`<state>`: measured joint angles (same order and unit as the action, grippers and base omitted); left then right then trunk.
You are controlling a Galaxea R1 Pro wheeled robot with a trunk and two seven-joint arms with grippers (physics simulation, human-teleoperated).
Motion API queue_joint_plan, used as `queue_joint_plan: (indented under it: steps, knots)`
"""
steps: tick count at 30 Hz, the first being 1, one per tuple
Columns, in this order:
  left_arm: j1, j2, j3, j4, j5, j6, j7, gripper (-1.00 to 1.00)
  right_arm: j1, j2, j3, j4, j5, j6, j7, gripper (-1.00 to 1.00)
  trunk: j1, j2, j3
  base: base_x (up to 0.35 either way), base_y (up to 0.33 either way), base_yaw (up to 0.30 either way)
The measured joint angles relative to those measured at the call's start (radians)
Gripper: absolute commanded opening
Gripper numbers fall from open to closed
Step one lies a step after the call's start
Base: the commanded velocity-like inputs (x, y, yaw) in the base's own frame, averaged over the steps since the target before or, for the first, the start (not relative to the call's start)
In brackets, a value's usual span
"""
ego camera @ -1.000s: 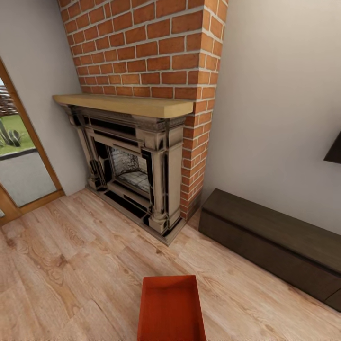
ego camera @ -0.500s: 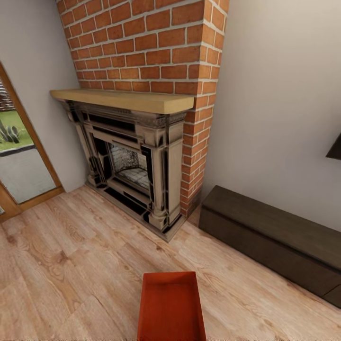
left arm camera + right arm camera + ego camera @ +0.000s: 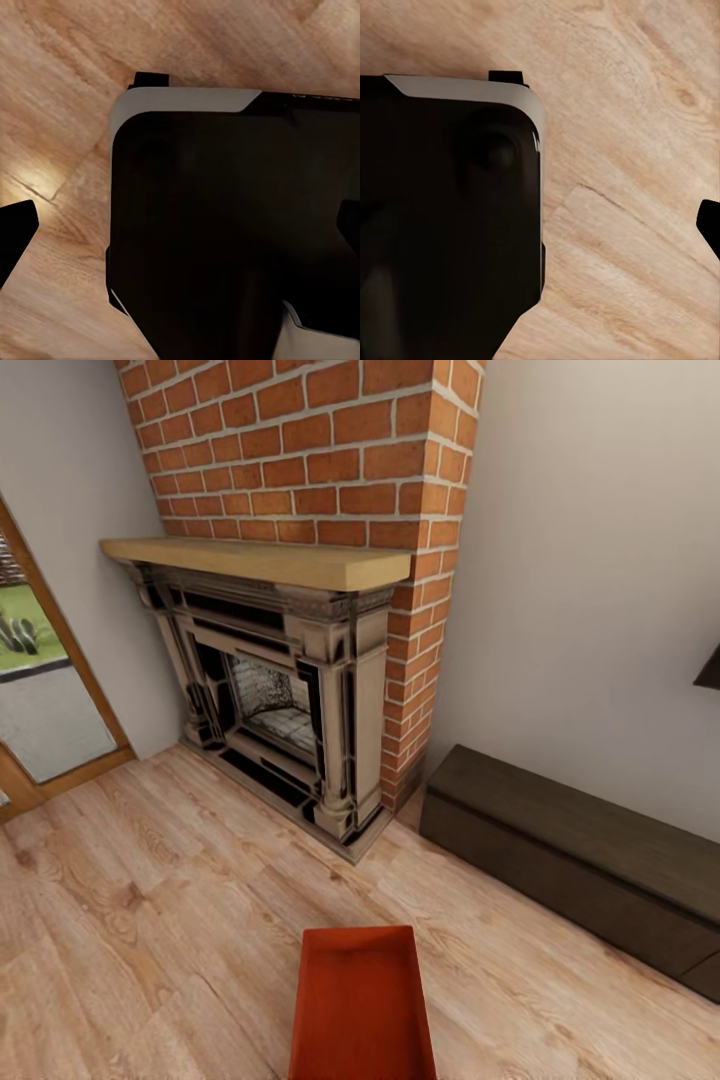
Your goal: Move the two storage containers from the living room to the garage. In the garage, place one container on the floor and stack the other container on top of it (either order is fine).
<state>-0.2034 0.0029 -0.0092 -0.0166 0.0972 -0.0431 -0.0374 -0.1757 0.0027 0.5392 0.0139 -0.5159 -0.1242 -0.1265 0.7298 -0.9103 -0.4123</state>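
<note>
Orange-red matte storage container [image 3: 362, 1000], topless, on wood floor [image 3: 150, 920]; claw states unclear.

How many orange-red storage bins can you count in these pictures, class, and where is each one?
1. A single orange-red bin sits at the bottom middle of the head view, over the wood plank floor, in front of the fireplace. A second bin may lie outside the pictures.

1 storage container [image 3: 362, 1005], 1 fireplace [image 3: 280, 695], 1 bench [image 3: 580, 865]
</note>
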Motion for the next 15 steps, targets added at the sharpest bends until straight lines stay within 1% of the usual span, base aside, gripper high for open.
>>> queue_joint_plan:
  steps: [15]
  knots:
    - [0.0,0.0,0.0,0.0,0.0,0.0,0.0,1.0,0.0,0.001,0.002,0.0,0.0,0.001,0.001,1.0,0.0,0.0,-0.024,0.0,0.0,0.0]
